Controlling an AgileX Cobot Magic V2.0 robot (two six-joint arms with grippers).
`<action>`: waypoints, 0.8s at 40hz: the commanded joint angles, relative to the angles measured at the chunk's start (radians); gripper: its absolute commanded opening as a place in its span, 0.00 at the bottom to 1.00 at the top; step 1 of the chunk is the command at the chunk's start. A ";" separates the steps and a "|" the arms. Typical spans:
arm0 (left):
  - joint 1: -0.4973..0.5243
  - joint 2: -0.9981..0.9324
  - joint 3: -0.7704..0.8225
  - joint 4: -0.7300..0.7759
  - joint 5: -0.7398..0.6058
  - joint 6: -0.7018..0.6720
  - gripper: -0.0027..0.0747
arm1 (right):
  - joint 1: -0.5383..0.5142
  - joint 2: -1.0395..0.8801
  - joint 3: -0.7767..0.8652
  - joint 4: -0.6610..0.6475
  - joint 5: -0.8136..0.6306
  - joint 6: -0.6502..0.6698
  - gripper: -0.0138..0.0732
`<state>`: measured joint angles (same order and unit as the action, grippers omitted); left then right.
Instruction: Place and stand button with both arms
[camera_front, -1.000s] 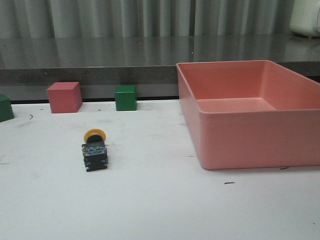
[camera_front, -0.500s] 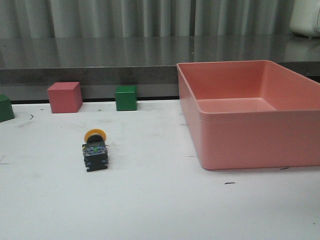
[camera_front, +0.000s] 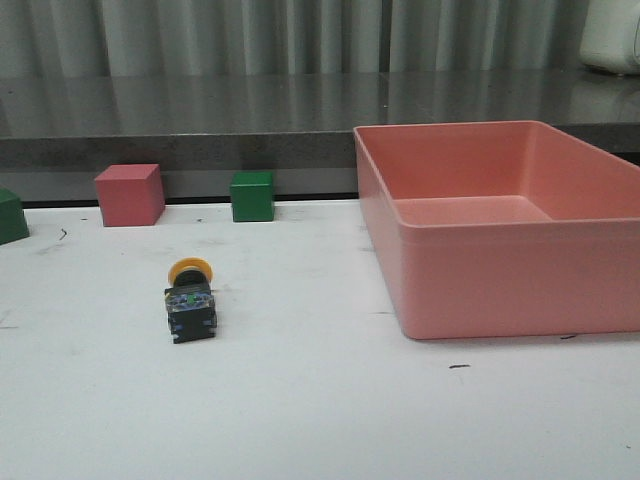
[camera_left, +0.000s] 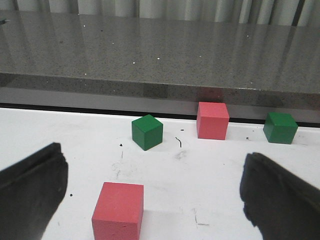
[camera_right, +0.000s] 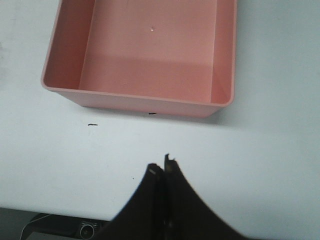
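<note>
The button (camera_front: 188, 298) lies on its side on the white table (camera_front: 320, 400), left of centre in the front view. Its yellow-orange cap (camera_front: 190, 270) points away from me and its black base faces me. Neither arm shows in the front view. The left wrist view has my left gripper (camera_left: 154, 155) open above the table, its black fingers (camera_left: 30, 195) wide apart; the button is out of that view. My right gripper (camera_right: 161, 165) is shut with nothing in it, hovering over bare table on the near side of the pink bin (camera_right: 140, 100).
A large pink bin (camera_front: 500, 270) stands at the right with nothing in it. Along the back edge sit a pink cube (camera_front: 129, 194) and green cubes (camera_front: 251, 196) (camera_front: 10, 215). Between my left fingers lies a red cube (camera_left: 118, 210), with a green cube (camera_left: 147, 131) beyond it.
</note>
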<state>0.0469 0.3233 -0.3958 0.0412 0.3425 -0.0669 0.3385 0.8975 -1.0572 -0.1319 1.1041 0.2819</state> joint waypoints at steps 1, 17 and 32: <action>0.001 0.016 -0.038 -0.008 -0.073 0.000 0.90 | -0.006 -0.103 0.074 -0.020 -0.123 0.003 0.08; 0.001 0.016 -0.038 -0.008 -0.088 0.000 0.90 | -0.006 -0.579 0.524 -0.106 -0.546 -0.001 0.08; -0.082 0.189 -0.147 -0.060 -0.020 0.000 0.90 | -0.006 -0.681 0.618 -0.123 -0.583 -0.001 0.08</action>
<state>0.0050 0.4450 -0.4715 -0.0074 0.3698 -0.0652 0.3369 0.2089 -0.4147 -0.2262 0.6157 0.2836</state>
